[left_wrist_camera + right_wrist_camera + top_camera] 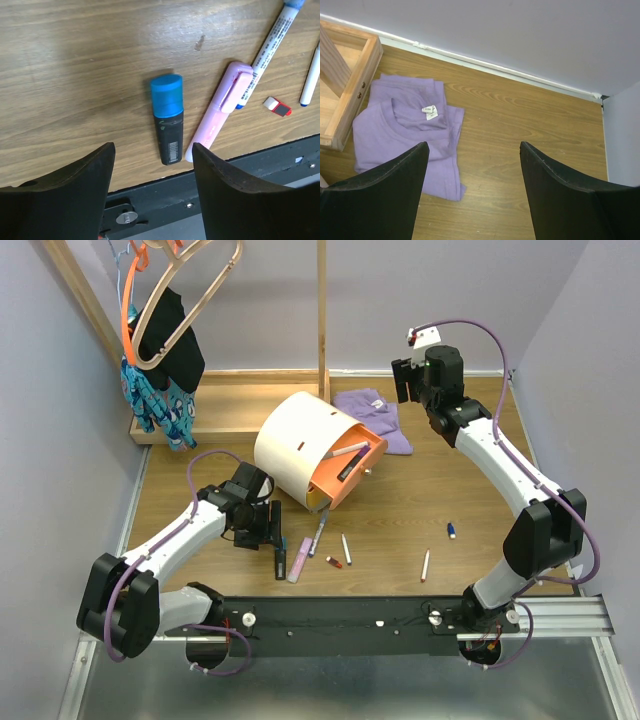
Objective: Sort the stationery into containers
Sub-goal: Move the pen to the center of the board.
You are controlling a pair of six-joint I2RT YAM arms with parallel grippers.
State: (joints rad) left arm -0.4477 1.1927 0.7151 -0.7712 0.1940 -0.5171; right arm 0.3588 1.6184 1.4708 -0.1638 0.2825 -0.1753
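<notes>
Blue-capped marker (167,120) flat on the bench (75,60), centre of the left wrist view; pink highlighter (220,107) just beside its lower end. Left fingers (75,200) spread, empty, above it. Right fingers (380,195) spread, empty, over the purple cloth (405,135). I fear closing catches both pens, or skids one away.

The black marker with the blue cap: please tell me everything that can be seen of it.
Stubby black plastic-looking marker, barcode label on the body, blue cap on. It lies flat on the wooden table near the front edge, close beside the pink highlighter. The open left pincer hovers over it, not touching.
</notes>
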